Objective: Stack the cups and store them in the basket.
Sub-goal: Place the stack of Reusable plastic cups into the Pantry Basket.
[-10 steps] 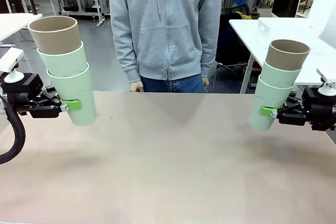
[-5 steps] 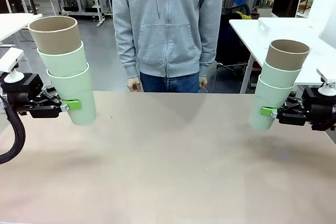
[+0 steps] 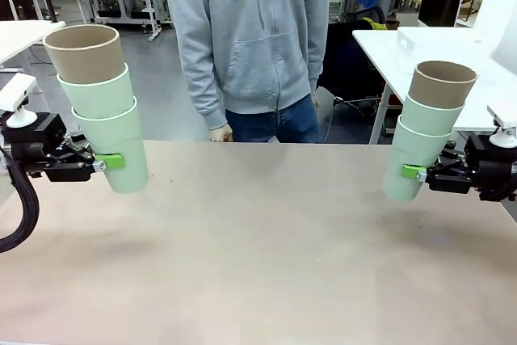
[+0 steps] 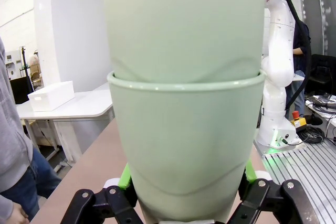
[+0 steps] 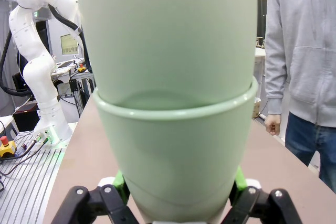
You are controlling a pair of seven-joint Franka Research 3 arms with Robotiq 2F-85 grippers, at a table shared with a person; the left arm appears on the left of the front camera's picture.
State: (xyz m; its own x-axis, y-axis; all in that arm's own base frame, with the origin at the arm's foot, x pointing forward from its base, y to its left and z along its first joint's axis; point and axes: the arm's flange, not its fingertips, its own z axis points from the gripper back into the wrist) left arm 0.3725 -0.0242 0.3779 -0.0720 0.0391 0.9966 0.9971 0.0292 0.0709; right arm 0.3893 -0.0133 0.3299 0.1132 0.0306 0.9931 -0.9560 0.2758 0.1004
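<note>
Clamped in the left gripper (image 3: 115, 162), green pads pressed to both sides low on the wall: the bottom mint cup of the left stack (image 3: 101, 111). Nested above the fingers, a second mint cup, then a tan one on top, mouth up. Held clear of the table (image 3: 258, 240), top leaning slightly back over the gripper's own arm.

Likewise closed in the right gripper (image 3: 414, 172), pads near the base: the lowest mint cup of the right stack (image 3: 428, 131). Above the pads another mint cup and a tan one, rim tipped back over the gripper. Also off the tabletop.

Well apart from each other, one stack at each side of the table.

Beyond both grippers, at the far edge, a person (image 3: 250, 38) in a grey hoodie, one hand (image 3: 220, 132) just at the table's rim.
</note>
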